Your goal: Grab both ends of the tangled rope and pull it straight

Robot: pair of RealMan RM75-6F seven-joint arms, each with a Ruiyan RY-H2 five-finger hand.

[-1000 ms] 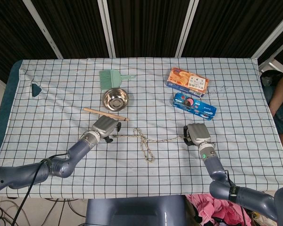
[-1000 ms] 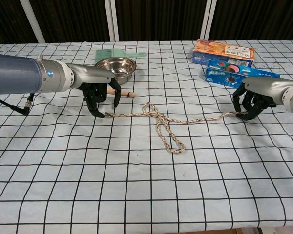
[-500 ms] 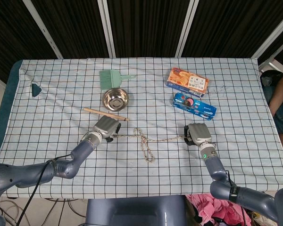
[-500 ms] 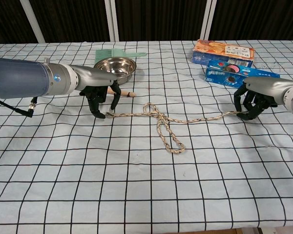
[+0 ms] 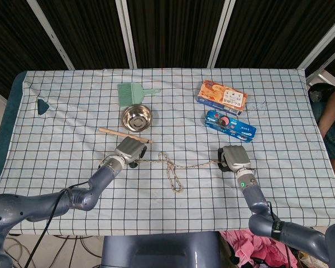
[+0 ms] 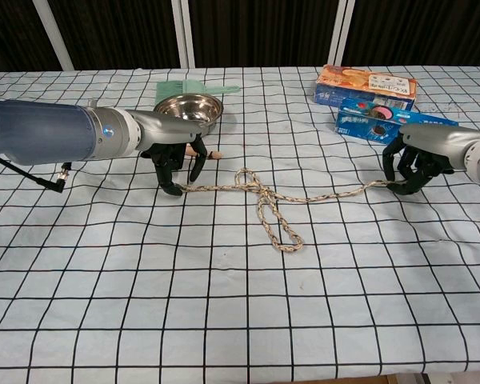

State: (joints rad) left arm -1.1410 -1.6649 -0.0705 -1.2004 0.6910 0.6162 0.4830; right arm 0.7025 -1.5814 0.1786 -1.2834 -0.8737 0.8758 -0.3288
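The tan braided rope (image 5: 173, 170) (image 6: 272, 204) lies across the checked cloth, knotted near its middle, with a loop trailing toward the front. My left hand (image 5: 128, 151) (image 6: 176, 160) hovers over the rope's left end. Its fingers point down and apart, and one fingertip (image 6: 176, 190) touches the cloth right at that end. My right hand (image 5: 234, 159) (image 6: 414, 160) has its fingers curled around the rope's right end, which rises slightly off the cloth into them.
Just behind my left hand lie a wooden stick (image 5: 120, 133) (image 6: 214, 154), a steel bowl (image 5: 137, 117) (image 6: 190, 108) and a green brush (image 5: 131, 92) (image 6: 184, 86). Behind my right hand are an orange box (image 5: 222, 96) (image 6: 366, 86) and a blue snack packet (image 5: 230, 125) (image 6: 384, 122).
My left hand has shifted only slightly to the right, staying over the rope's left end. The right hand and the rope's shape have stayed almost the same.
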